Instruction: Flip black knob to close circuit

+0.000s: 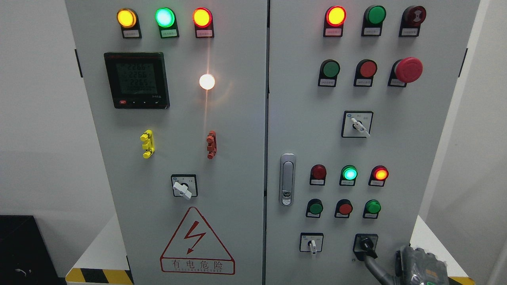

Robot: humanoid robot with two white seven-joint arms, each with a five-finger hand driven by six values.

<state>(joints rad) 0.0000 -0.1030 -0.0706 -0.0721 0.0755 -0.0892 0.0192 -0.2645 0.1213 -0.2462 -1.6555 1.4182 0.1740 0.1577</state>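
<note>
Head view shows you the grey electrical cabinet (pixel 237 118) with two door panels. Locate the black knob (pixel 366 243) at the lower right of the right-hand panel, on a black square plate, to the right of a white-handled selector switch (pixel 312 244) in the same row.

The right hand (pixel 416 265) enters from the bottom right corner of the picture. One grey finger (pixel 374 266) reaches up and to the left, and its tip meets the lower part of the black knob. The rest of the hand lies low and to the right of the knob, partly cut off by the frame edge, so you cannot tell whether the other fingers are curled or spread, nor whether the knob is pinched or only touched.

Above the knob you see a row of three push buttons, and above that a row of three indicator lamps, the middle one (pixel 349 173) glowing green and the right one (pixel 380 174) lit red. A metal door latch (pixel 287 179) sits at the left edge of the right panel. The left panel carries a digital meter (pixel 136 80) and a red-bordered warning triangle (pixel 197 242).
</note>
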